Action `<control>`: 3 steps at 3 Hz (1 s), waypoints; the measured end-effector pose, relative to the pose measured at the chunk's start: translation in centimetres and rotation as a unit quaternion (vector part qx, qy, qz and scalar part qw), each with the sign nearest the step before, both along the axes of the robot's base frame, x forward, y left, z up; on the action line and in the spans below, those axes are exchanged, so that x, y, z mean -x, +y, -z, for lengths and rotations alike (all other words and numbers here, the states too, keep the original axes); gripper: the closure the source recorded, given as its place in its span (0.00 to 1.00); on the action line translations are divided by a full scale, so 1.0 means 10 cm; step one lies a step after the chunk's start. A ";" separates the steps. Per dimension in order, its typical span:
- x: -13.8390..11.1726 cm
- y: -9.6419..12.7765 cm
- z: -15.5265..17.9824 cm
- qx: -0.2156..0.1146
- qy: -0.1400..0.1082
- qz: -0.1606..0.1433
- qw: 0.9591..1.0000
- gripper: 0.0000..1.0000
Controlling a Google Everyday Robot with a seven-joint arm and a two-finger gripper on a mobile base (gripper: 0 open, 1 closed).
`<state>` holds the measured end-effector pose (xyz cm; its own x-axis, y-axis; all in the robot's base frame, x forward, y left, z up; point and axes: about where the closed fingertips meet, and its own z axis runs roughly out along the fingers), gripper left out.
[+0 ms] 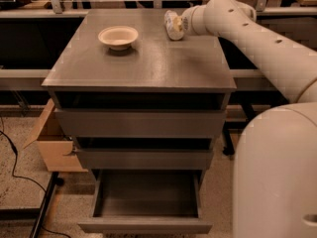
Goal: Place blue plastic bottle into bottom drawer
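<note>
The blue plastic bottle [173, 25] lies on the cabinet top [148, 63] at its back right, a clear bottle with a whitish label. My gripper [185, 23] is right at the bottle's right end, mostly hidden behind my white wrist. I cannot see if it grips the bottle. The bottom drawer [145, 226] is pulled out at the foot of the cabinet and its tray looks empty.
A white bowl [118, 36] sits on the cabinet top at the back left. The top drawer [141, 123] and middle drawer [143, 158] stand slightly out. A cardboard box [52, 145] is on the floor at left. My white base [275, 177] fills the lower right.
</note>
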<state>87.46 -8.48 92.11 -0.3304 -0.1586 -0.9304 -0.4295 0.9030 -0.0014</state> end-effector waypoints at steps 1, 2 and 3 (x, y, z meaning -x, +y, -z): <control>-0.04 0.02 -0.04 -0.003 -0.004 0.000 1.000 0.04; -0.04 0.03 -0.02 -0.003 -0.004 0.000 1.000 0.00; -0.13 0.18 0.14 -0.006 0.003 0.000 1.000 0.00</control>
